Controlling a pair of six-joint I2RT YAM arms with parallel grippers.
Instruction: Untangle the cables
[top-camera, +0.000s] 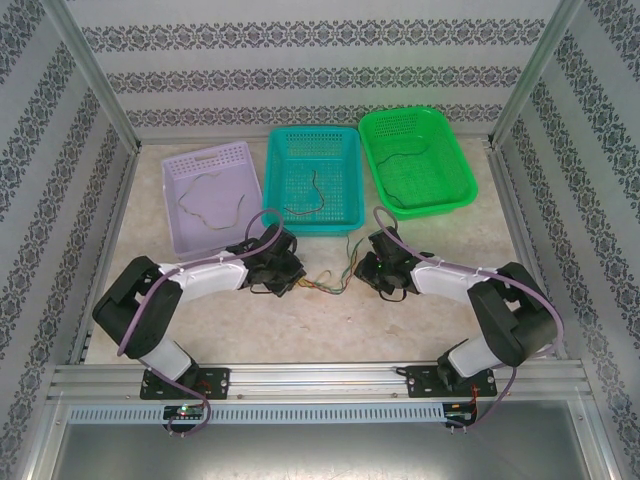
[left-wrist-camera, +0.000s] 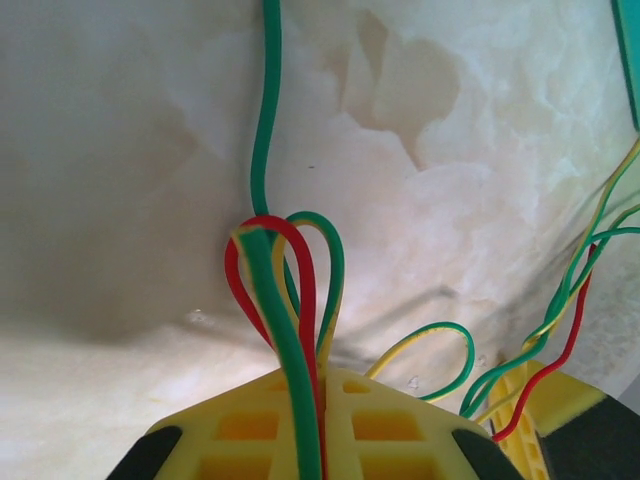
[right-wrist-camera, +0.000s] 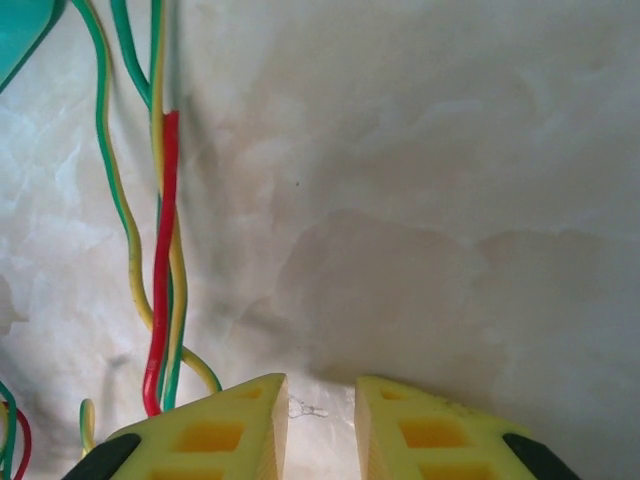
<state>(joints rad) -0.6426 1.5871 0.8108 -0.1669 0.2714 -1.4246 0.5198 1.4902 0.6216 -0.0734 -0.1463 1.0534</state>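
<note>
Left claw: clamped on looped cables. Right claw: parted, empty, cables at frame left. Risk: you pull, they knot tighter.

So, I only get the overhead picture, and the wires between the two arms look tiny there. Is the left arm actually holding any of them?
Observer: Yes. Its wrist camera shows the left fingers pressed together on the cables. Red, green and yellow strands loop out from between them.
Visitor: And the right arm, is it gripping too?
Observer: No. Its wrist camera shows the right fingers apart, with bare table in the gap. The strands lie just to the left of them in that picture.
</note>
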